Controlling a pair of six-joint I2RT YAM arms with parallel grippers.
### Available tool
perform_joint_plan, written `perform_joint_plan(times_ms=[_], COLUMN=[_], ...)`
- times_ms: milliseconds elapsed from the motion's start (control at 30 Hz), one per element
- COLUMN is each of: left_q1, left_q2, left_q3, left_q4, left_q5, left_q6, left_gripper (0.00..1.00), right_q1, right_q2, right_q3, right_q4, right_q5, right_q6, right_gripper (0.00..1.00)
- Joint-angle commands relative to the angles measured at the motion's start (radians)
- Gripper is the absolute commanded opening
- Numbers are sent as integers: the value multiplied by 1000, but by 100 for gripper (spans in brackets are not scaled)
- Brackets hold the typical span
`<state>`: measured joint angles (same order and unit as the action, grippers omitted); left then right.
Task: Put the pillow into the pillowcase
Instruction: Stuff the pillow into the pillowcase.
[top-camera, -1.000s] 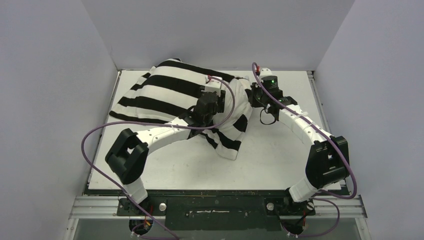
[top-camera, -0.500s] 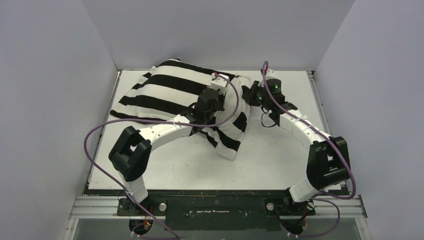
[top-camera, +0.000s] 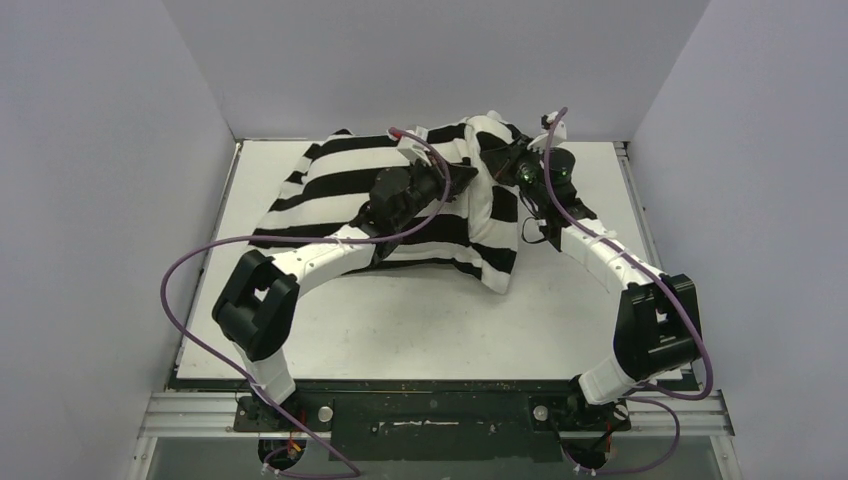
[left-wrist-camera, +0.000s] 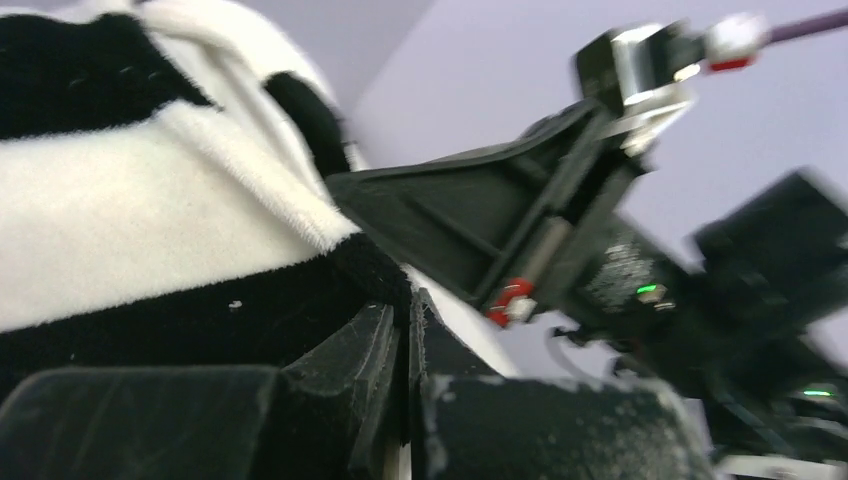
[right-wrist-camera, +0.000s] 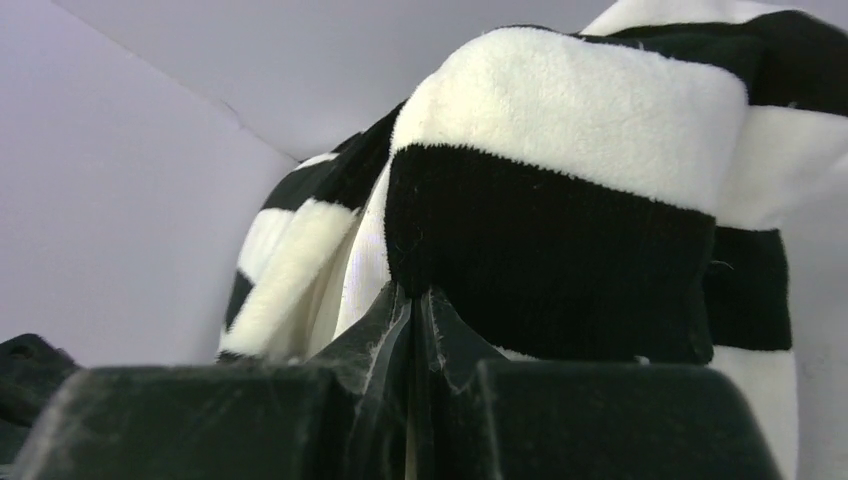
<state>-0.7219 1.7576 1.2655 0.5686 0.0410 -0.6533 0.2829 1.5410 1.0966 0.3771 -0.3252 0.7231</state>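
The black-and-white striped pillowcase (top-camera: 370, 190) lies plump across the back of the table (top-camera: 400, 320), its right end raised into a peak (top-camera: 480, 135). My left gripper (top-camera: 466, 176) is shut on a black stripe at that raised end, as the left wrist view shows (left-wrist-camera: 408, 296) against the fluffy cloth (left-wrist-camera: 150, 220). My right gripper (top-camera: 503, 160) is shut on the same end from the right; in its wrist view the tips (right-wrist-camera: 415, 292) pinch a black band of the pillowcase (right-wrist-camera: 560, 120). The pillow is hidden; no plain white cushion shows apart from the striped cloth.
Grey walls (top-camera: 110, 150) close in the table on the left, back and right. A loose flap of striped cloth (top-camera: 495, 265) hangs down to the table below the right gripper. Purple cables (top-camera: 175, 290) loop beside both arms.
The left gripper shut on the pillowcase. Both grippers rose and moved toward the back wall, lifting the pillowcase's right end off the table into a peak.
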Motion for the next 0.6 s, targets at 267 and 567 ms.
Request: perform_joint_plan(times_ms=[267,567], left_q1=[8,145], left_q2=[-29,-102], left_q3=[72,89], left_q4=[403,79], left_q5=[364,272], left_q6=[-378,-135], left_gripper=[0,0], right_q1=[115,-53], right_q2=[-20,-95], right_q3=[101,443], right_q4=[-152,-323], right_q5=[286,-142], right_q6=[-119,-152], right_gripper=[0,0])
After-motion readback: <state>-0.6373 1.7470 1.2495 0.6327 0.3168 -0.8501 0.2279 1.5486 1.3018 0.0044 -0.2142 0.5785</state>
